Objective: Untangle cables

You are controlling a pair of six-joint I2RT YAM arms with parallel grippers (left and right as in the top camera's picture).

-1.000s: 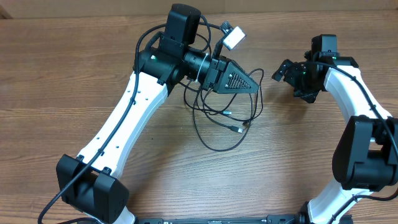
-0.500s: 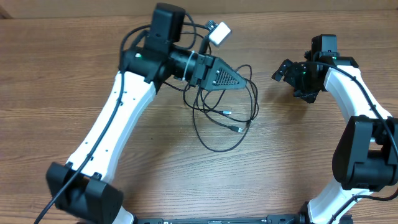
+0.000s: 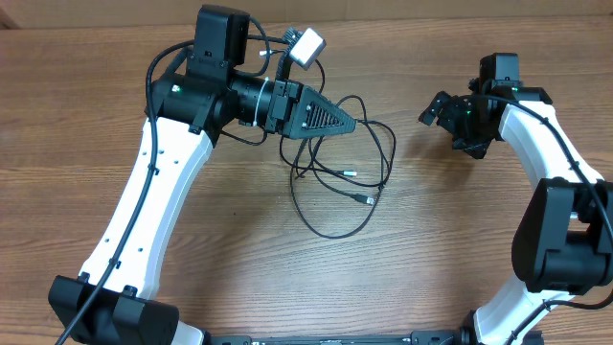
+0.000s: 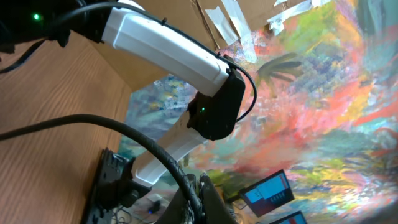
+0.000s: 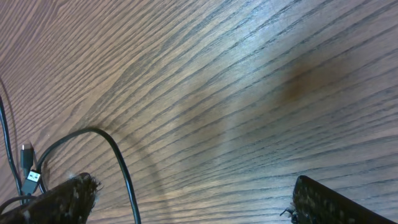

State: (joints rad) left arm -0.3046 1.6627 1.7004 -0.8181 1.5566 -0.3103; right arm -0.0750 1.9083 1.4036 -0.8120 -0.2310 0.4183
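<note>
Your left arm (image 3: 153, 192) rises beside the cables (image 3: 335, 182) and turns right at the wrist. The left gripper (image 3: 361, 123) lies level over their upper edge, jaws closed on one strand. Your right arm (image 3: 538, 129) folds back on itself; the right gripper (image 3: 443, 113) faces the cables from their right, clear of them, jaws spread wide.

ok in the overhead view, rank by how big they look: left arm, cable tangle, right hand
1. left arm
2. cable tangle
3. right hand
The arms are raised nearer the camera than the cables, so this ranks looks only.
</note>
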